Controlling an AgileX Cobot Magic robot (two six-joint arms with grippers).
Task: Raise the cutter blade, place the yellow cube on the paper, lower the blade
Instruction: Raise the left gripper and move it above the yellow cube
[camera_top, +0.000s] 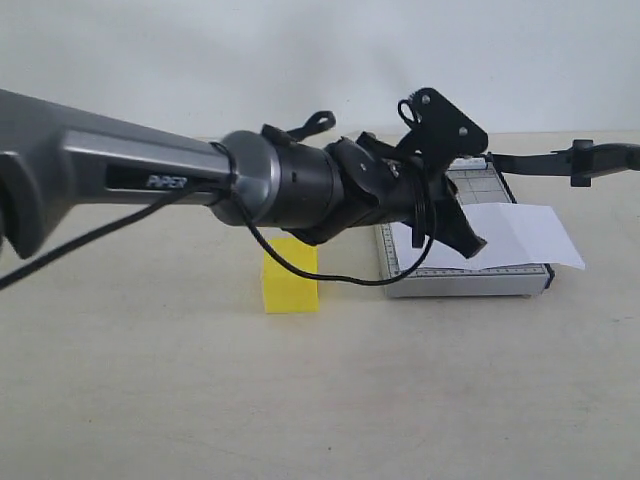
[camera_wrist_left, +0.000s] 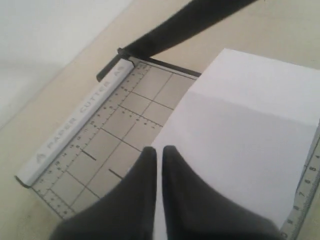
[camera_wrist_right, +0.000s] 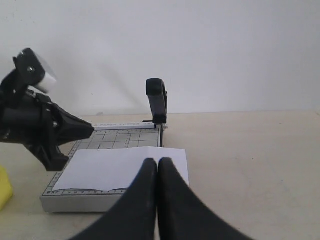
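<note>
Exterior: the yellow cube (camera_top: 290, 275) sat on the desk (camera_top: 300, 400) near the trimmer board (camera_top: 470, 283), off the paper (camera_top: 520, 235). Left wrist: the left claw (camera_wrist_left: 157, 150) hung closed, empty, over the paper. Right wrist: the right claw (camera_wrist_right: 158, 162) was closed; the cutter blade (camera_wrist_right: 156, 100) stood raised, unheld, and might fall early
</note>
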